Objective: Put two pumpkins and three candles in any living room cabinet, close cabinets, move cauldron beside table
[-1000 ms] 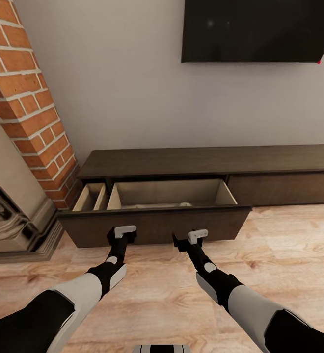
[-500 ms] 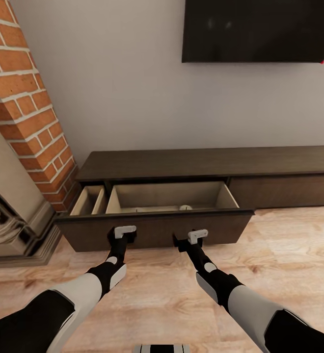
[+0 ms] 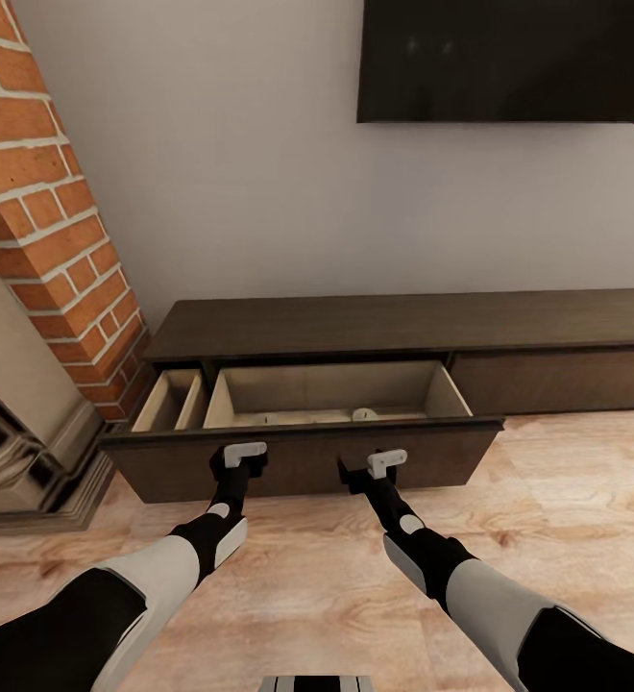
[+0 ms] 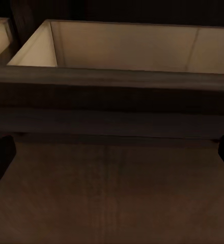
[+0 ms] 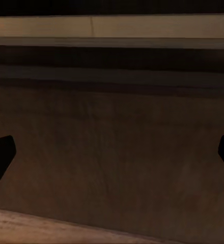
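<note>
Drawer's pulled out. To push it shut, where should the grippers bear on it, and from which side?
On the flat dark drawer front, straight from the robot's side, square to the cabinet. No handle shows, so push, don't pinch. Left gripper and right gripper already sit spread across the front, which should keep the drawer from skewing.

The head view is evenly and softly lit, with no clear lamp direction. The pale wall (image 3: 240, 173) is flat and bright, the wooden floor (image 3: 567, 500) warm and slightly blurred. The dark screen (image 3: 509, 58) carries faint specks of glare. Straight lines lean outward toward the edges, as the brick column (image 3: 58, 211) shows. The open drawer (image 3: 327, 394) holds a soft shade inside. Both wrist views are dim, brownish and grainy, with the drawer front (image 4: 112, 193) murky and soft.
</note>
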Controlling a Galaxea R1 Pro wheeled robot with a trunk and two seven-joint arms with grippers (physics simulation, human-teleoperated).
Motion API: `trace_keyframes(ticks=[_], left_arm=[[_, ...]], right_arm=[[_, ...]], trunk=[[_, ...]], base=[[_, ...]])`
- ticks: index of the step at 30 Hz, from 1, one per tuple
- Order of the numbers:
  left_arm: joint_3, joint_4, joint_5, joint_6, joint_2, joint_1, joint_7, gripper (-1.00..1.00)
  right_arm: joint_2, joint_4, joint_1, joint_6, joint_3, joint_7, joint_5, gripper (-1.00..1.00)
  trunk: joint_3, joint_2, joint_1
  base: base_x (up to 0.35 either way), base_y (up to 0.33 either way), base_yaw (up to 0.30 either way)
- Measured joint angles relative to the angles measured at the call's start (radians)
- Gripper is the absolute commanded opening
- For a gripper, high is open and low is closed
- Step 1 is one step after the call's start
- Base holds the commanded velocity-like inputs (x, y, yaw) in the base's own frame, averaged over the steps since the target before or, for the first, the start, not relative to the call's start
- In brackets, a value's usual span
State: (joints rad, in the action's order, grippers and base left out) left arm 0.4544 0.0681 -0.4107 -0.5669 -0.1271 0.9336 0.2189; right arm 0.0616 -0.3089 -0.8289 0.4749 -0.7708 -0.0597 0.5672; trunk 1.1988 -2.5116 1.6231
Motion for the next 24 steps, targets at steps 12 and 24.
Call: trace_keyframes(ticks=[12, 24], left_arm=[[0.000, 0.002, 0.000, 0.004, -0.003, 0.000, 0.001, 1.00], [0.000, 0.002, 0.000, 0.005, -0.003, 0.000, 0.001, 1.00]], right_arm=[[0.000, 0.000, 0.000, 0.000, 0.000, 0.000, 0.000, 1.00], [0.000, 0.000, 0.000, 0.000, 0.000, 0.000, 0.000, 1.00]], trunk=[[0.019, -0.001, 0.002], [0.066, -0.004, 0.008]], base=[[0.000, 0.000, 0.000], [0.000, 0.000, 0.000]])
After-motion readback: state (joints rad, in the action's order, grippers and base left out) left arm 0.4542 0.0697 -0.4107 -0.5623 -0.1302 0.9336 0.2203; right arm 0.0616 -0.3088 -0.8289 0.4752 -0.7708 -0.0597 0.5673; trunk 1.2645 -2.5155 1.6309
